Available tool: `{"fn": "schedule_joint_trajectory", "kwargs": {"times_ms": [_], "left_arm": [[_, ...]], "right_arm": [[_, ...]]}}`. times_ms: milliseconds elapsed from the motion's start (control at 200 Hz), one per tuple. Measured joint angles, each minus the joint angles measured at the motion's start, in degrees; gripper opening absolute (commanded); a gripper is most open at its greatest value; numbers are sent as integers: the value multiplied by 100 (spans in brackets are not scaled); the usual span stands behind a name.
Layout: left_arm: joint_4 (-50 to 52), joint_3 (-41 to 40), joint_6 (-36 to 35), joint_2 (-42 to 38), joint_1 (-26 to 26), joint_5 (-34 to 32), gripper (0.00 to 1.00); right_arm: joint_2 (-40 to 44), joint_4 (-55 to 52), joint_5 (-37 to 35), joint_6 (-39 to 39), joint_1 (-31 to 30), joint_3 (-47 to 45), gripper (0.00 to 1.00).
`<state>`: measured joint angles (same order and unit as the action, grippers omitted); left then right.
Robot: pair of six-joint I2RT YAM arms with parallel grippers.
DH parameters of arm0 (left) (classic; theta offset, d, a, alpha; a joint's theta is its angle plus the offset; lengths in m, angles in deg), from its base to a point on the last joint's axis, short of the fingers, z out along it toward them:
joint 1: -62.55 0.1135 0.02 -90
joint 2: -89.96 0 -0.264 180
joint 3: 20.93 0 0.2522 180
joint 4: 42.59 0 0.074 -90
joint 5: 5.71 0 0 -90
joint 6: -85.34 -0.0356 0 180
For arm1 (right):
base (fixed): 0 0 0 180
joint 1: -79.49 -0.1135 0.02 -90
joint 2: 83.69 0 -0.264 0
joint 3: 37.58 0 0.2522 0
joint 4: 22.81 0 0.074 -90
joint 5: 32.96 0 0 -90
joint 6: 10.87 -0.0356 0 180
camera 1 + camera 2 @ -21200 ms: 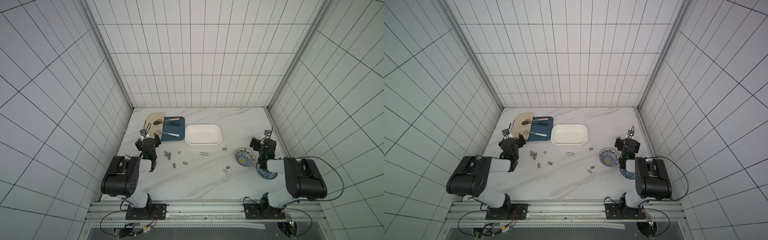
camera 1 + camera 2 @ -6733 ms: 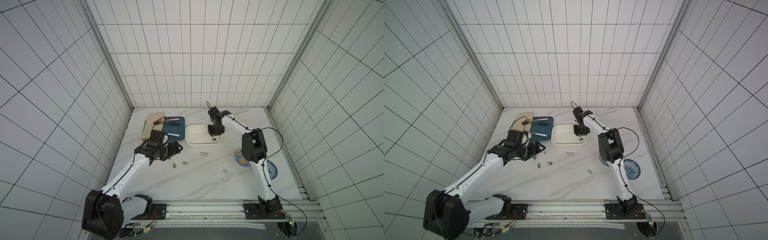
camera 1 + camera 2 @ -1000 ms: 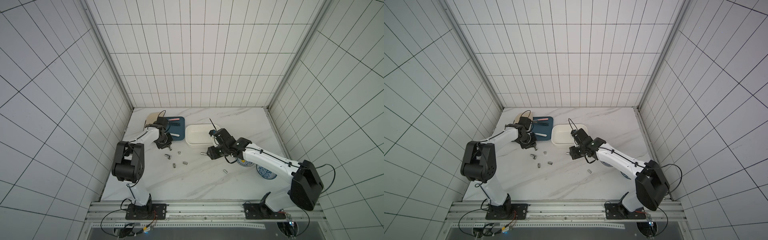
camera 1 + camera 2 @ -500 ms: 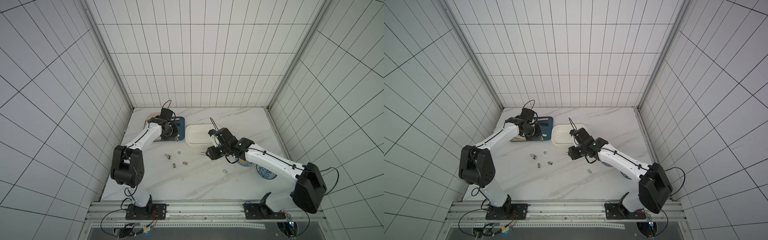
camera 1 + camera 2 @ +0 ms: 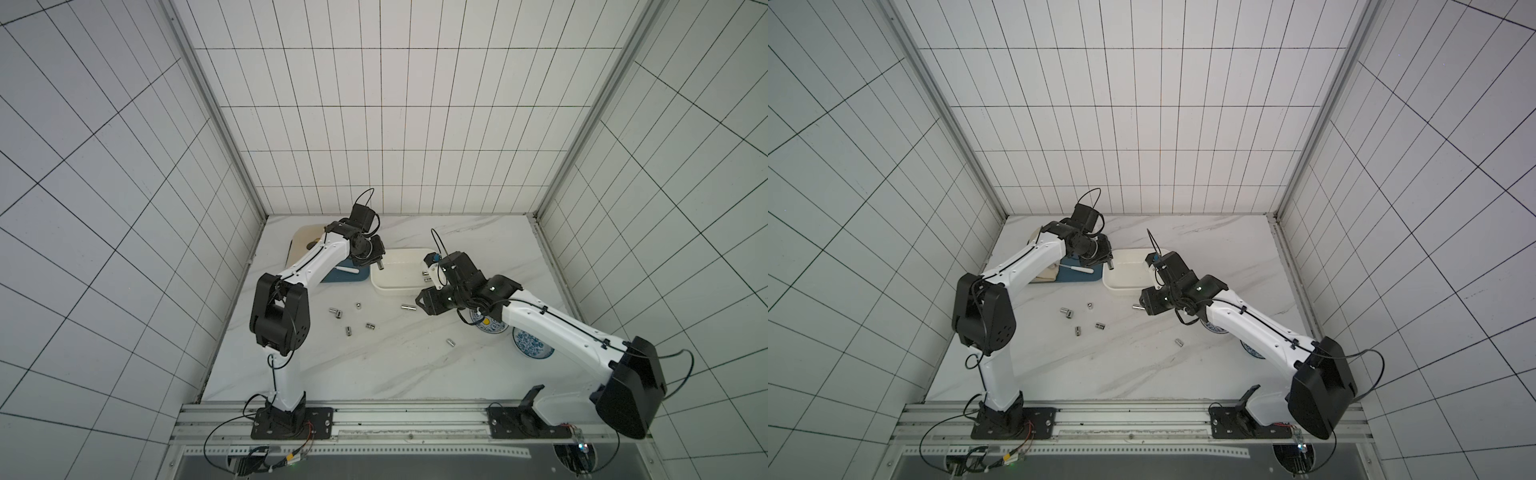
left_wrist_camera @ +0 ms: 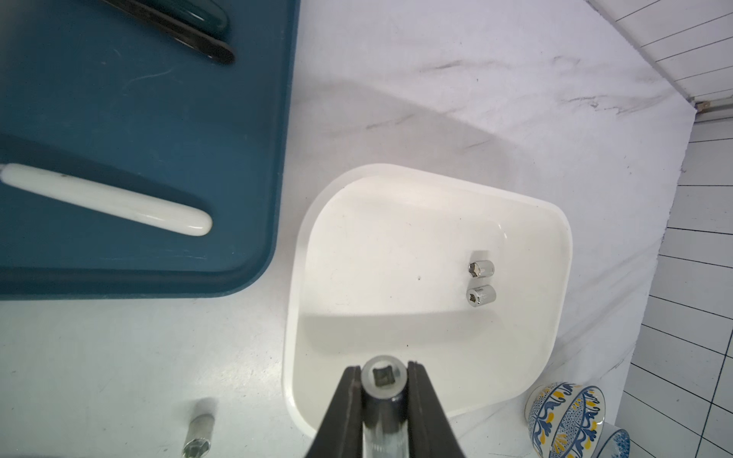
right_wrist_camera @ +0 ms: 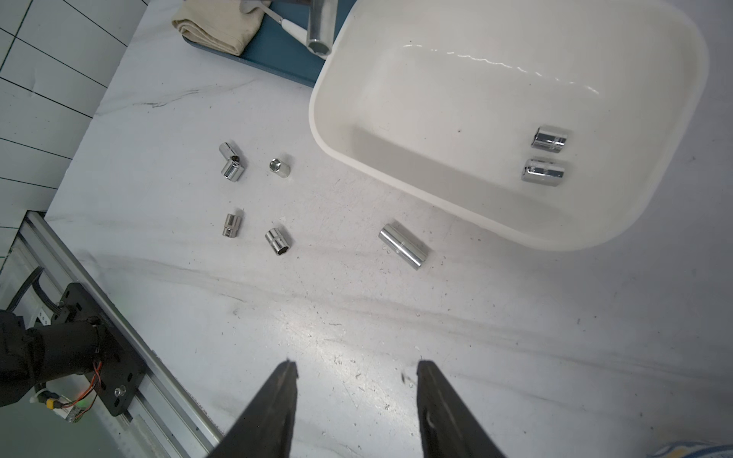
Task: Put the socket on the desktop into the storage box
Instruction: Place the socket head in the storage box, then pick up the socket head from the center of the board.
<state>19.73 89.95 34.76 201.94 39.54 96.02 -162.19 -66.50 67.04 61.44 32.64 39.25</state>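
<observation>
While the left gripper [image 6: 384,374] is clamped on a long chrome socket [image 6: 384,420], that socket is held in the air at the left rim of the white storage box [image 5: 399,274], as placed in both top views. Its long axis stands near upright, with the open end pointing down. Whether it hangs wholly inside the rim cannot be told. A short carry toward the right of the frame is judged to be needed before release. Two short sockets [image 7: 549,138] are seen lying side by side on the box floor.

The right gripper [image 7: 357,365] is shown with its jaws parted and empty, hovering over the marble desktop [image 7: 515,337]. A second long socket [image 5: 408,308] is seen on the desktop just below the box's lower wall in a top view. It lies just left of the right gripper's tips, with its long axis running left to right across the frame. The right arm is judged the nearer to it.

Five small sockets [image 5: 370,326] are scattered left of centre, nearer the left arm. One lone socket [image 5: 450,342] is seen lower right of centre.
</observation>
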Motion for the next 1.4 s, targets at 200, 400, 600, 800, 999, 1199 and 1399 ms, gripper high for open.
{"fn": "schedule_joint_trajectory", "kwargs": {"times_ms": [200,400,600,800,999,1199,1399], "left_arm": [[98,516,-42,636,-153,7,12],[186,682,-105,992,-199,-13,12],[181,702,-144,1246,-208,-31,13],[175,752,-157,1434,-208,-81,14],[162,758,-181,1537,-212,-140,18],[160,758,-197,1545,-240,-166,23],[160,758,-225,1545,-251,-170,29]], "right_arm": [[50,0,-4,-57,81,-11,52],[129,-22,-7,-98,109,-149,52],[144,-37,-35,-118,149,-192,52],[144,-35,-44,-149,151,-245,52],[144,-37,-44,-168,151,-275,52],[144,-35,-46,-225,151,-275,52],[142,-42,-149,-275,151,-278,56]]}}
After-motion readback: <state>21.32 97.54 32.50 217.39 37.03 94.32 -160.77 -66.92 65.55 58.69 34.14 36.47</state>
